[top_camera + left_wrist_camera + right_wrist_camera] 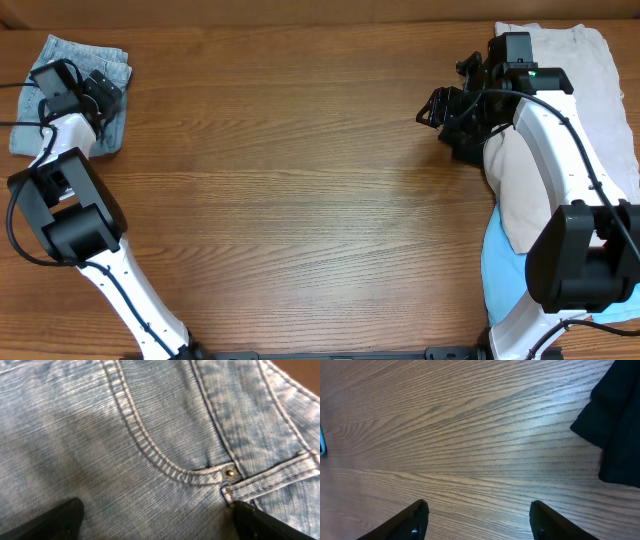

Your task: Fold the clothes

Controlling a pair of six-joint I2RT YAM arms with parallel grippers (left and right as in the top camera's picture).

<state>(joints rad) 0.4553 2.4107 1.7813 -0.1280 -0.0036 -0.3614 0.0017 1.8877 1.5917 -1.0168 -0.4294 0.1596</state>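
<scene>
The folded light-blue denim shorts (75, 60) lie at the far left corner of the table. My left gripper (100, 88) hovers right over them, open and empty; the left wrist view shows denim (150, 435) with a curved pocket seam between its fingertips (157, 520). My right gripper (440, 108) is open and empty above bare wood (470, 435), beside a black garment (468, 148), also in the right wrist view (617, 425). Beige shorts (590, 90) and a sky-blue garment (500, 275) lie in a pile at the right edge.
The wooden table (300, 180) spreads between the two arms. The right arm crosses over the pile of clothes at the right edge.
</scene>
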